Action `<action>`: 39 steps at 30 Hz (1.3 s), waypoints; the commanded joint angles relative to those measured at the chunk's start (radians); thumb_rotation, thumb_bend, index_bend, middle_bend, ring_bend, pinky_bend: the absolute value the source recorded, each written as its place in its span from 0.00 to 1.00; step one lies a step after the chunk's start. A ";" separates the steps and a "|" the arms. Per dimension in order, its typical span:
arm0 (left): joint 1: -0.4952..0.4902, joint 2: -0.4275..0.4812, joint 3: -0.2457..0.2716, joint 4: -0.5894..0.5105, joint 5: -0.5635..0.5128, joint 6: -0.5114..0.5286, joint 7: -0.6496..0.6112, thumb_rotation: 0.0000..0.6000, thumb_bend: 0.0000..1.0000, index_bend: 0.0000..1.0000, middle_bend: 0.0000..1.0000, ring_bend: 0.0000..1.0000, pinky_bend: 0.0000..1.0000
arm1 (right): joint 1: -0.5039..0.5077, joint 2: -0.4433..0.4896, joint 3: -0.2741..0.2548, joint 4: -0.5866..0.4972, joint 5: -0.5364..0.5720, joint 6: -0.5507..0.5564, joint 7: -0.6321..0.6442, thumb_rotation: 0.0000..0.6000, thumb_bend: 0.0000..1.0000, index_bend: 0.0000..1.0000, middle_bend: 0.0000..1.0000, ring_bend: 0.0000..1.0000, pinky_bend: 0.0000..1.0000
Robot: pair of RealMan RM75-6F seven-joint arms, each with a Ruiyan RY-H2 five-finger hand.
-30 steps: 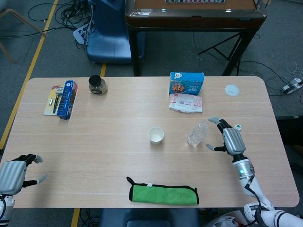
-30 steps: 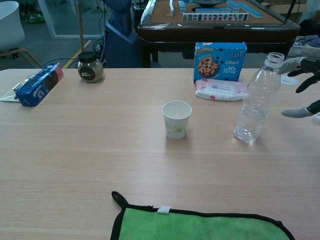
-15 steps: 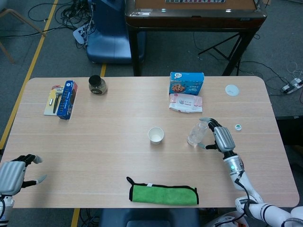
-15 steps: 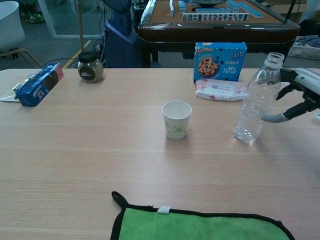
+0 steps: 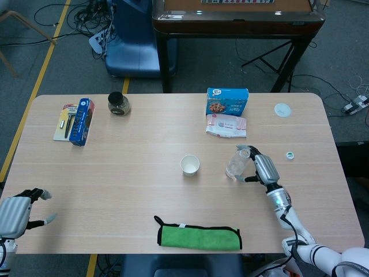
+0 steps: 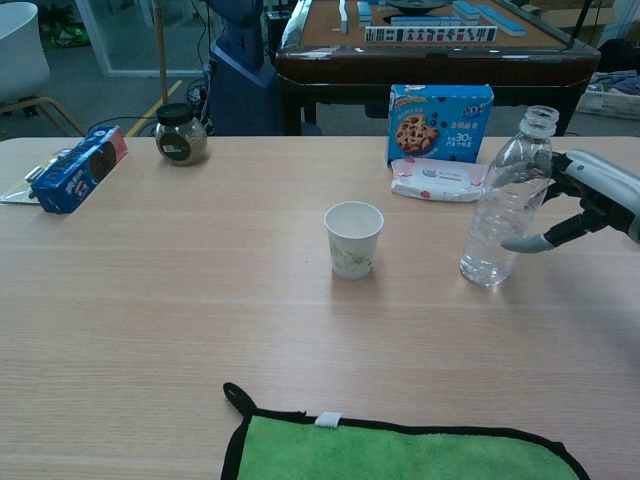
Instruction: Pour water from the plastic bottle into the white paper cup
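Two hands, head view: right hand (image 5: pixel 259 168) is wrapping its fingers against the uncapped plastic bottle (image 5: pixel 236 164), right of the white paper cup (image 5: pixel 189 165); left hand (image 5: pixel 17 212) is idling spread, holding nothing.
Chest view: bottle is standing upright on the table (image 6: pixel 180 270).

Green cloth (image 5: pixel 199 237) at tabletop (image 5: pixel 132 173) near edge; cookie box (image 5: pixel 227 101) behind wipes pack (image 5: pixel 226 126); dark-lidded jar (image 5: pixel 119 104) beside blue box (image 5: pixel 82 121); small white lid (image 5: pixel 282 109) far right.
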 commanded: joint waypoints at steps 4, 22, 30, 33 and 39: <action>0.001 0.001 0.000 0.000 -0.001 0.001 -0.001 1.00 0.03 0.47 0.49 0.46 0.61 | 0.015 -0.024 -0.004 0.044 -0.005 -0.002 0.029 1.00 0.00 0.22 0.27 0.14 0.33; 0.005 0.007 -0.002 -0.005 -0.005 0.003 -0.015 1.00 0.03 0.47 0.49 0.46 0.61 | 0.071 -0.040 -0.049 0.090 -0.050 -0.049 0.126 1.00 0.08 0.26 0.29 0.18 0.33; 0.007 0.011 -0.002 -0.009 -0.005 0.007 -0.016 1.00 0.03 0.47 0.49 0.46 0.61 | 0.078 -0.060 -0.045 0.108 -0.041 -0.044 0.149 1.00 0.20 0.33 0.35 0.25 0.36; 0.008 0.011 -0.002 -0.009 -0.006 0.007 -0.017 1.00 0.03 0.47 0.49 0.46 0.61 | 0.078 -0.073 -0.041 0.122 -0.038 -0.034 0.161 1.00 0.22 0.38 0.40 0.30 0.40; 0.009 0.012 -0.003 -0.010 -0.006 0.009 -0.017 1.00 0.03 0.47 0.49 0.46 0.61 | 0.077 -0.087 -0.038 0.144 -0.036 -0.015 0.180 1.00 0.25 0.47 0.48 0.38 0.45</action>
